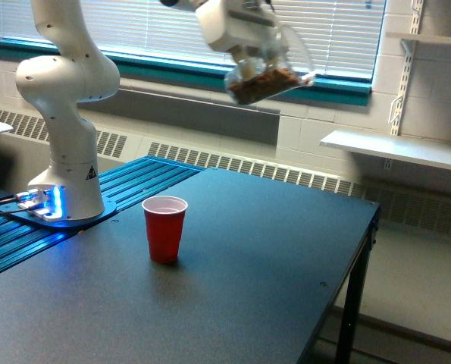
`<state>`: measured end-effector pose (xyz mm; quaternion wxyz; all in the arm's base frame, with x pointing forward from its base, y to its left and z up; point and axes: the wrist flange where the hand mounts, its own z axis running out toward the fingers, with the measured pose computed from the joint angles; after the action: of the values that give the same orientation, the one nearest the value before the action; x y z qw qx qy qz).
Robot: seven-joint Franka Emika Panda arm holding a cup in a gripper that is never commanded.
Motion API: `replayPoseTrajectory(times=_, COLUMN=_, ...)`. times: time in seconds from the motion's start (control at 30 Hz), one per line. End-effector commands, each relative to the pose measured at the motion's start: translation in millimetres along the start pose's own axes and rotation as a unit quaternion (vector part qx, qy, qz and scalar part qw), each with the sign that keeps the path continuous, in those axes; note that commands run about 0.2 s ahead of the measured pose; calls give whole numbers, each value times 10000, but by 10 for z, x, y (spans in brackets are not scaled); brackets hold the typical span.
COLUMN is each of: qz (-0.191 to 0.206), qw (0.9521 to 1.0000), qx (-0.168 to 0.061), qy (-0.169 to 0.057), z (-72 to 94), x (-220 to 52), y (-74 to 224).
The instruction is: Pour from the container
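A dark table fills the lower scene, with the white arm's base standing at the exterior view's left. High above the table, before the window blinds, the gripper pinches the container, which is tilted with brown nuts pooled along its lower side. The red cup stands upright on the table, well below and left of it, nothing between them.

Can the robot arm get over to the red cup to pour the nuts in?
Probably yes. The gripper holds the container high, toward the exterior view's right of the red cup, with nothing between.
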<state>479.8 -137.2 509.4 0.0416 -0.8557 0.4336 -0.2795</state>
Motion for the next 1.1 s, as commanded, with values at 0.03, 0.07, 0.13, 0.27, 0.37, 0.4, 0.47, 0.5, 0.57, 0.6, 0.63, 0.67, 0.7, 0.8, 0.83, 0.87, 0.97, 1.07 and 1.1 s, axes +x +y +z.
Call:
replayPoseTrajectory(times=0.03, qz=-52, qw=9998, qx=-5, qy=181, z=-131, x=40, y=240)
replayPoseTrajectory(times=0.07, qz=-58, qw=9998, qx=-32, qy=168, z=-133, x=28, y=290)
replayPoseTrajectory(times=0.13, qz=-48, qw=9998, qx=-81, qy=155, z=-138, x=6, y=364)
replayPoseTrajectory(times=0.27, qz=-41, qw=9998, qx=-173, qy=121, z=-152, x=-61, y=522)
replayPoseTrajectory(times=0.37, qz=-24, qw=9997, qx=-217, qy=86, z=-153, x=-129, y=628)
replayPoseTrajectory(times=0.4, qz=-19, qw=9997, qx=-237, qy=78, z=-153, x=-151, y=662)
replayPoseTrajectory(times=0.47, qz=-12, qw=9996, qx=-292, qy=66, z=-150, x=-212, y=734)
replayPoseTrajectory(times=0.5, qz=-29, qw=9995, qx=-308, qy=50, z=-149, x=-230, y=762)
replayPoseTrajectory(times=0.57, qz=-11, qw=9994, qx=-331, qy=3, z=-146, x=-285, y=822)
replayPoseTrajectory(times=0.6, qz=0, qw=9994, qx=-355, qy=-10, z=-144, x=-318, y=853)
replayPoseTrajectory(times=0.63, qz=-8, qw=9993, qx=-371, qy=-25, z=-142, x=-339, y=876)
replayPoseTrajectory(times=0.67, qz=-20, qw=9992, qx=-386, qy=-51, z=-140, x=-365, y=904)
replayPoseTrajectory(times=0.7, qz=-23, qw=9992, qx=-400, qy=-72, z=-138, x=-391, y=930)
replayPoseTrajectory(times=0.8, qz=-39, qw=9989, qx=-461, qy=-121, z=-135, x=-466, y=1004)
replayPoseTrajectory(times=0.83, qz=-49, qw=9987, qx=-489, qy=-138, z=-137, x=-488, y=1027)
replayPoseTrajectory(times=0.87, qz=-57, qw=9985, qx=-519, qy=-142, z=-142, x=-511, y=1050)
replayPoseTrajectory(times=0.97, qz=-87, qw=9981, qx=-578, qy=-170, z=-150, x=-566, y=1101)
replayPoseTrajectory(times=1.07, qz=-140, qw=9976, qx=-656, qy=-194, z=-161, x=-620, y=1150)
replayPoseTrajectory(times=1.1, qz=-165, qw=9973, qx=-679, qy=-206, z=-165, x=-638, y=1167)
